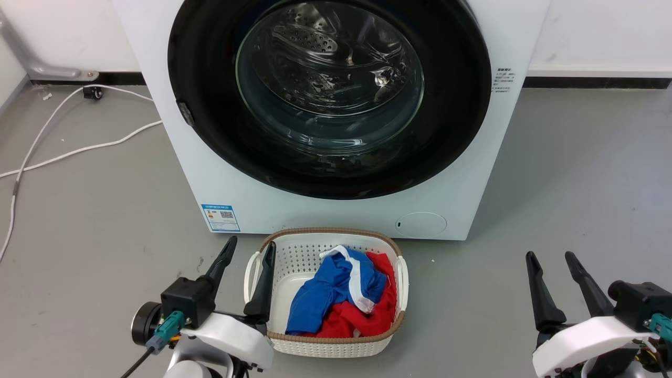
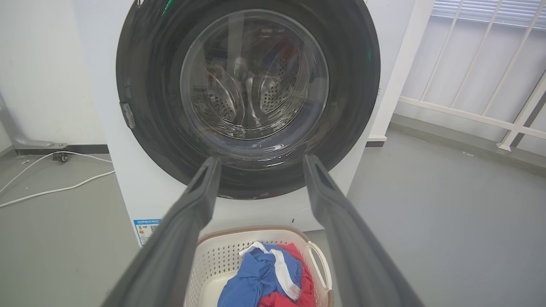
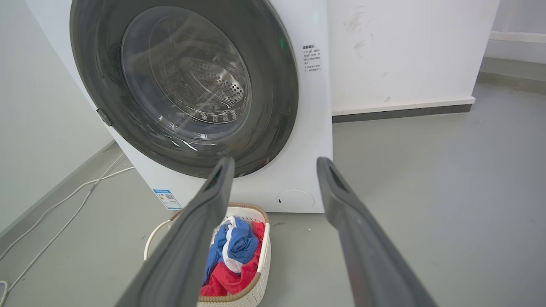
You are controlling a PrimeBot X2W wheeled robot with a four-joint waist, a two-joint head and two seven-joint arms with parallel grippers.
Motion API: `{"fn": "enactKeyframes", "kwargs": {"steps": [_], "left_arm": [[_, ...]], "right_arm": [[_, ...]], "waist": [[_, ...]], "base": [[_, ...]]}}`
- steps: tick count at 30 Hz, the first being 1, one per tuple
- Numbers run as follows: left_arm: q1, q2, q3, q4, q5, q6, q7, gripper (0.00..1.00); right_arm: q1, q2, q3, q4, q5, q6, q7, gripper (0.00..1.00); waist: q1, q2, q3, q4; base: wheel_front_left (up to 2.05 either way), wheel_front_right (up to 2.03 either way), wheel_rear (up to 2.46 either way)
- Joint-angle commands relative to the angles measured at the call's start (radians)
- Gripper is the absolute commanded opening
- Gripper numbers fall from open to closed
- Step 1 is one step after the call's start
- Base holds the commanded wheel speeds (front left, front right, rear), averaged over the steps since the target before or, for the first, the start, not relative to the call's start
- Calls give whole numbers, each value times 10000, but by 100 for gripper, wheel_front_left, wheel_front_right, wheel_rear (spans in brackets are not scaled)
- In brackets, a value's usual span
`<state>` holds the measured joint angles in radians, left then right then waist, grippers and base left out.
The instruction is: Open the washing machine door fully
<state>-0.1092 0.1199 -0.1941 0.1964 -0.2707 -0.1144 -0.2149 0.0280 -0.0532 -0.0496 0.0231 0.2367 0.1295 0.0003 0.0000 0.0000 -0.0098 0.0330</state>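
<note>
Door [image 1: 210, 105] appears shut; left gripper [image 1: 252, 241] and right gripper [image 1: 549, 254] both released, empty; risk: grip slipping off glossy rim, arm snagging basket [image 1: 294, 233].

The left gripper [image 1: 251, 242] and the right gripper [image 1: 549, 255] rest low at either side on white wrists [image 1: 231, 336], each with its two dark fingers [image 2: 187, 213] spread apart, empty, pointing forward and, it seems, leaning slightly inward.
</note>
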Motion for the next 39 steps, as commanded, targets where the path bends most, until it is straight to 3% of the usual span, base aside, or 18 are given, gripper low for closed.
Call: {"fn": "enactKeyframes", "kwargs": {"steps": [1, 24, 39], "left_arm": [[-172, 65, -61, -11, 269, 47, -111, 100], [-110, 21, -46, 92, 1400, 144, -496, 100], [-182, -77, 47, 304, 1191, 162, -518, 100]], "right_arm": [[107, 32, -20, -113, -287, 19, -64, 100], [199, 47, 6, -151, -1382, 12, -300, 100], [125, 47, 9, 1, -986, 12, -373, 100]], "waist": [[0, 0, -5, 8], [0, 0, -70, 77], [0, 0, -63, 92]], "base": [[0, 0, 0], [0, 0, 0], [0, 0, 0]]}}
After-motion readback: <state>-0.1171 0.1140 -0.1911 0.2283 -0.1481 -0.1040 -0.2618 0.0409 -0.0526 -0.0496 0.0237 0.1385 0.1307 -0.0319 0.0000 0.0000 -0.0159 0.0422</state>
